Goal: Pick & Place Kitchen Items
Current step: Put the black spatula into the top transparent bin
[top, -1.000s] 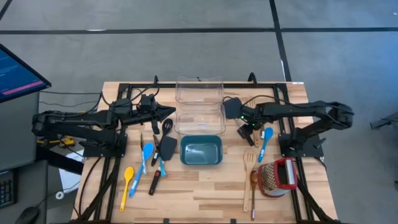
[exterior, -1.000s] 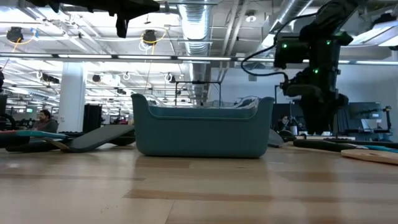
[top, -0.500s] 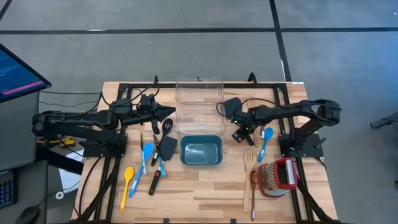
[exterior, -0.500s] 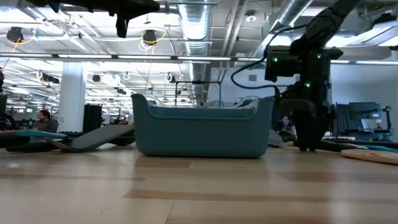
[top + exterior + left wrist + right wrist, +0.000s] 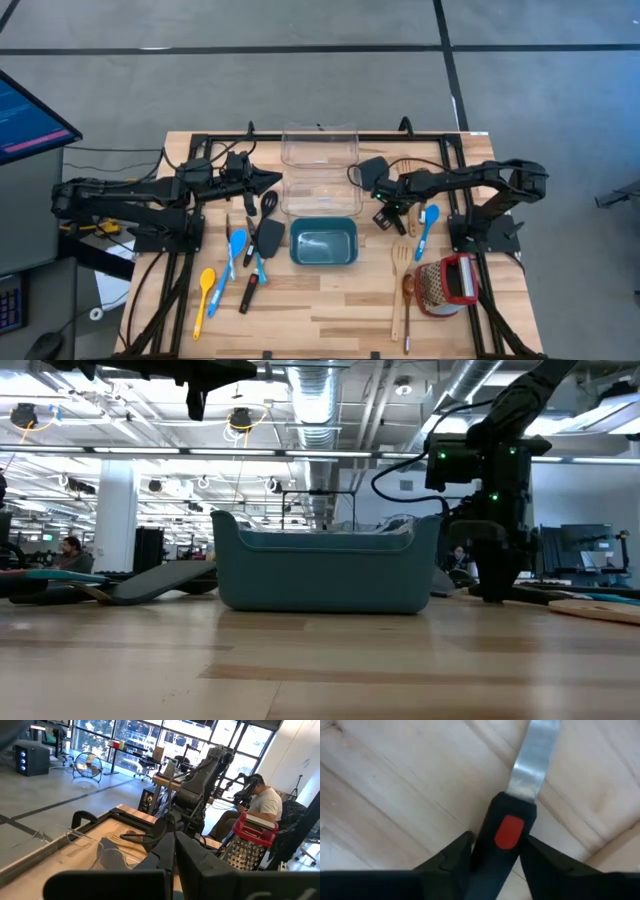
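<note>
The wooden table [image 5: 330, 310] carried a black frame, two clear plastic containers [image 5: 320, 145] at the far side and a teal bin [image 5: 323, 243] near its middle. A red-framed box grater [image 5: 447, 284] lay near the right front. The left arm waited above the table's left side, its left gripper [image 5: 272, 180] pinched together on nothing. The right gripper [image 5: 386, 218] was down at the tabletop just right of the teal bin, its fingers [image 5: 447, 862] closed against the black handle of a utensil with a red spot and a metal blade [image 5: 506, 827] lying on the wood. A blue spoon [image 5: 428, 228], a slotted wooden spatula [image 5: 400, 285] and a brown wooden spoon [image 5: 408, 310] lay just beside; more utensils, a yellow spoon [image 5: 203, 298] among them, lay left of the bin
</note>
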`<action>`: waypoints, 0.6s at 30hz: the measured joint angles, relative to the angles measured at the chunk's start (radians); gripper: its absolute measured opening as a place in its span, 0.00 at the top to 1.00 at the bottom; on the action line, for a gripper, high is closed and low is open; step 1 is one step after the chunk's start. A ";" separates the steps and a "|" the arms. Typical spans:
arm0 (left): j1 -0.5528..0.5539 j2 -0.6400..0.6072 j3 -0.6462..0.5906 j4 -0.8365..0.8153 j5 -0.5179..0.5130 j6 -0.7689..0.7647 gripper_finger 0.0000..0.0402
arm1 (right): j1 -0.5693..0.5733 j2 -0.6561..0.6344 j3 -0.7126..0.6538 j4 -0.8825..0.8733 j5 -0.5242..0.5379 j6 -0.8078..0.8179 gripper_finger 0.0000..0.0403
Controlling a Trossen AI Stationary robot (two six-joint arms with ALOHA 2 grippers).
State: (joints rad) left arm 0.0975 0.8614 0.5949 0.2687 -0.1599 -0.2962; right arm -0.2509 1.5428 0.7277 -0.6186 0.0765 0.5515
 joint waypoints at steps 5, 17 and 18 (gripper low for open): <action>0.000 0.000 0.000 0.000 -0.001 0.000 1.00 | -0.014 -0.007 0.000 0.000 0.016 0.013 0.75; 0.000 0.000 0.000 0.000 -0.003 0.000 1.00 | -0.021 -0.010 0.002 -0.062 0.016 0.109 0.75; 0.000 0.000 0.000 0.000 -0.006 0.000 1.00 | -0.021 -0.013 0.002 -0.062 0.015 0.113 0.75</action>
State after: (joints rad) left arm 0.0975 0.8615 0.5949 0.2687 -0.1660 -0.2962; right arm -0.2714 1.5297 0.7296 -0.6805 0.0920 0.6646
